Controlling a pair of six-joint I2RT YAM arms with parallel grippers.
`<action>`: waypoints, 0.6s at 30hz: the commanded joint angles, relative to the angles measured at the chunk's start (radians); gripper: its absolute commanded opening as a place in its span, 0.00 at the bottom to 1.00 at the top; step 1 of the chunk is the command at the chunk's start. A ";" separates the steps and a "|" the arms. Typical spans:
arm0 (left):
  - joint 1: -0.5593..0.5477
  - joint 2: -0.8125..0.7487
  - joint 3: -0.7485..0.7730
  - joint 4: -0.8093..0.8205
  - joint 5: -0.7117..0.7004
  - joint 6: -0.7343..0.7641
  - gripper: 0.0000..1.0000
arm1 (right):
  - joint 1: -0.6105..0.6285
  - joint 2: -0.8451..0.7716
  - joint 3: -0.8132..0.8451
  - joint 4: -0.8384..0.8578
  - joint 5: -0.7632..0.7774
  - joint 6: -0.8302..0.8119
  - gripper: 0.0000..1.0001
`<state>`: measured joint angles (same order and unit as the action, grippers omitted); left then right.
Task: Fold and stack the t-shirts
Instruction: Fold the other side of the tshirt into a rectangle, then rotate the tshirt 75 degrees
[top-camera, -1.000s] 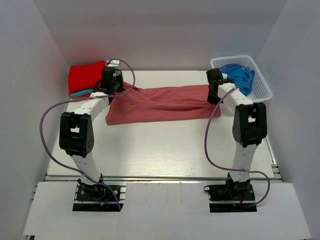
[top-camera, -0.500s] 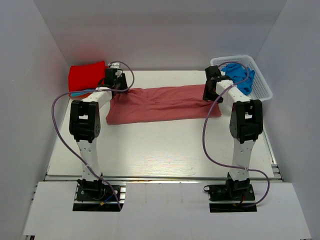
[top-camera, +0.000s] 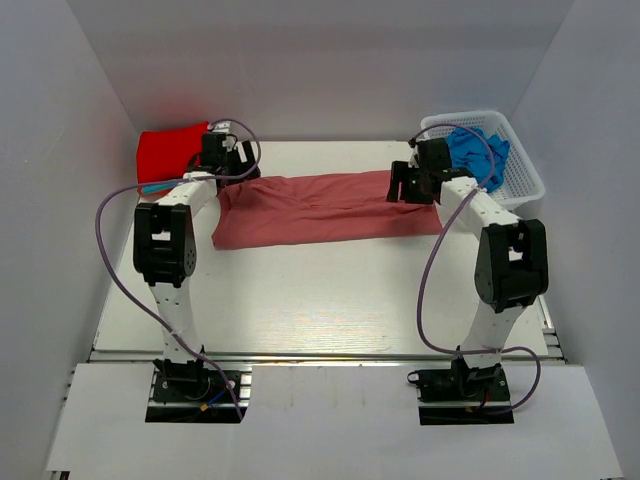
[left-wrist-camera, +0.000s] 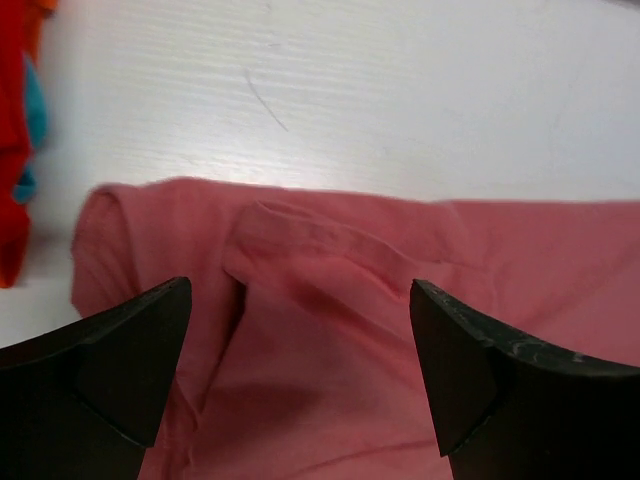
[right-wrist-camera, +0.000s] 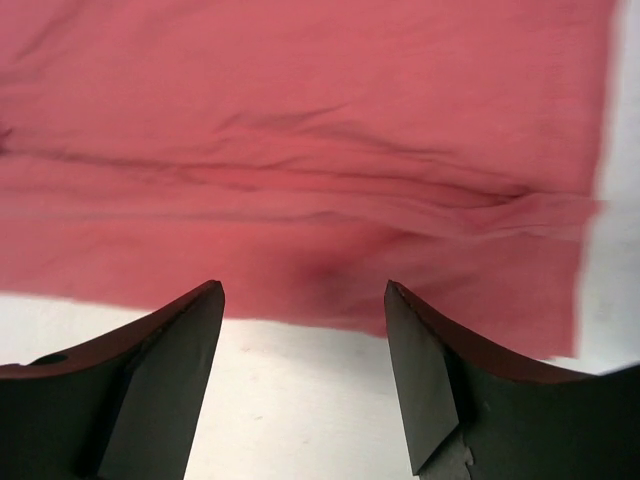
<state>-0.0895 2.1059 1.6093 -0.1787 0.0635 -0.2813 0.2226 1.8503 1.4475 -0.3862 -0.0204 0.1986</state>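
Observation:
A dusty rose-red t-shirt (top-camera: 320, 208) lies folded into a long band across the back of the table. My left gripper (top-camera: 238, 168) hovers over its left end, open. In the left wrist view, only the shirt (left-wrist-camera: 330, 380) shows between the spread fingers of that gripper (left-wrist-camera: 300, 290). My right gripper (top-camera: 398, 186) hangs over the shirt's right end, open. In the right wrist view the gripper (right-wrist-camera: 302, 287) sits above the shirt's near edge (right-wrist-camera: 300, 120) and bare table. A folded stack at the back left has a bright red shirt (top-camera: 170, 155) on top and a turquoise shirt (top-camera: 160, 186) under it.
A white lattice basket (top-camera: 525, 180) at the back right holds a bright blue shirt (top-camera: 475, 150). In the left wrist view the stack's red (left-wrist-camera: 10, 150), turquoise (left-wrist-camera: 35, 115) and orange (left-wrist-camera: 45, 10) edges show at the far left. White walls close in the table on three sides.
Both grippers have opened and let go of the rose-red shirt, which now lies flat. The right gripper shifted a little left; the left arm's elbow swung toward the back.

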 joint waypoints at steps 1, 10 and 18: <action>-0.030 -0.135 -0.089 0.031 0.127 -0.009 1.00 | 0.014 -0.010 -0.061 0.118 -0.161 -0.013 0.71; -0.030 -0.133 -0.252 0.064 0.266 -0.055 1.00 | 0.020 0.159 0.068 0.058 -0.133 0.021 0.71; -0.021 -0.076 -0.258 0.030 0.248 -0.055 1.00 | -0.023 0.312 0.244 0.069 0.114 0.030 0.71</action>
<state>-0.1165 2.0285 1.3354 -0.1345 0.3035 -0.3332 0.2317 2.1387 1.6215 -0.3412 -0.0166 0.2253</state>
